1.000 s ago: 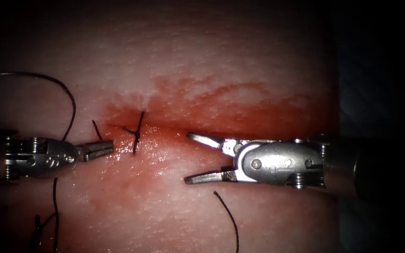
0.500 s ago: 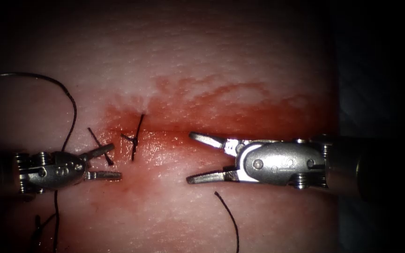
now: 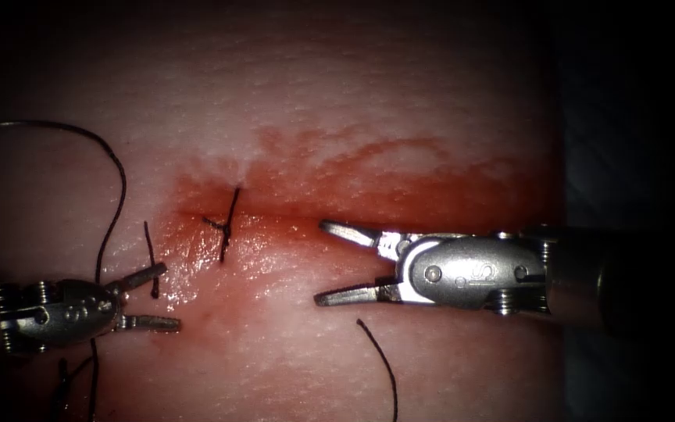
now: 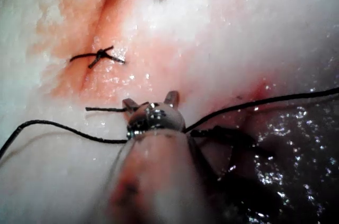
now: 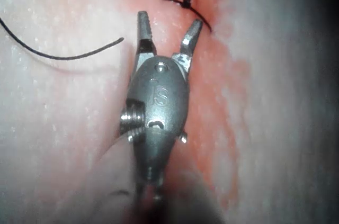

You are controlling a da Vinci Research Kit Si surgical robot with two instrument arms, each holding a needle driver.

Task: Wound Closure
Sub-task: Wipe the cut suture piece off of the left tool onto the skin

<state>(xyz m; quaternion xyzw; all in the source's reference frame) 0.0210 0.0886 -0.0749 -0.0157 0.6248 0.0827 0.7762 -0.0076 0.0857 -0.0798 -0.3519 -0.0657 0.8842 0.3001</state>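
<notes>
Endoscope view: my left tool (image 3: 150, 301) sits left of the knot (image 3: 226, 227) with its jaws apart and nothing in them; a short cut piece of thread (image 3: 150, 258) lies loose just beside its upper jaw. My right tool (image 3: 323, 262) has its jaws wide apart and empty, right of the knot. The knot sits on the cut (image 3: 291, 215) in the tissue (image 3: 353, 117). I see no needle. I judge the thread light, limp and slippery with red fluid (image 3: 400, 187); I would grip it near an end, squarely between the jaws.
</notes>
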